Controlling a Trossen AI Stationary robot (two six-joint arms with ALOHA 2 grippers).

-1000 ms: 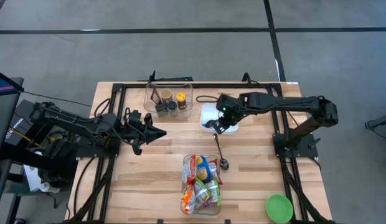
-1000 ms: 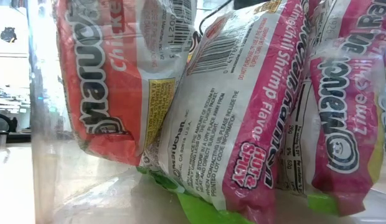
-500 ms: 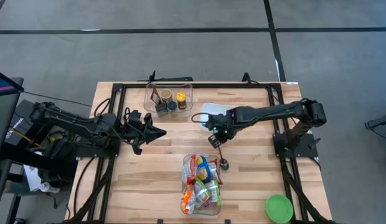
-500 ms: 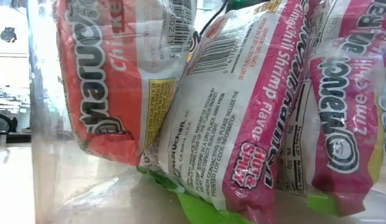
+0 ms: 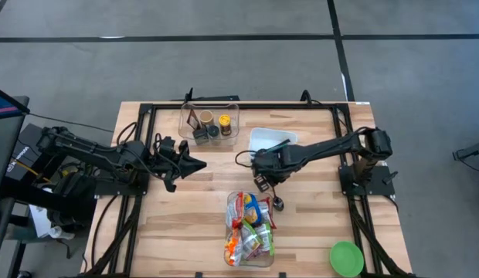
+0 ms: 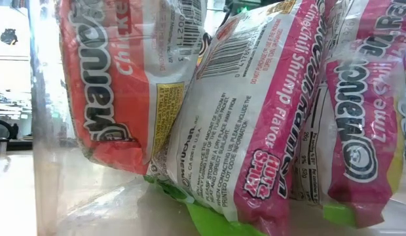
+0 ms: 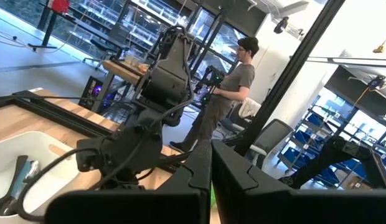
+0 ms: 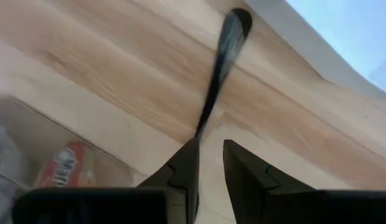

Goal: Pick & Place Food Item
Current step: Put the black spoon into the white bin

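The right tool (image 5: 260,182) hangs low over the middle of the light wooden slatted counter (image 5: 185,232), just beyond the far end of the clear plastic bin (image 5: 249,229) packed with ramen noodle packets (image 6: 255,118) in orange, pink and green wrappers. Its fingers (image 8: 188,168) stand part-way apart around the handle of a dark long-handled spoon (image 8: 219,68) that lies flat on the wood; whether they actually press on the handle cannot be told. In the high view the spoon's rounded end (image 5: 277,203) rests beside the bin's far right corner.

The white rectangular tray (image 5: 264,137) sits behind the right arm, with a dark utensil lying across it (its kind is too small to make out). A second clear container (image 5: 209,122) holding small jars stands at the counter's far edge, and a green round lid (image 5: 346,258) lies at the near right corner.

The left tool (image 5: 195,164) waits clenched above the counter's left half, pointing toward the centre. Through its wrist view a person (image 7: 224,87) stands in the room beyond.
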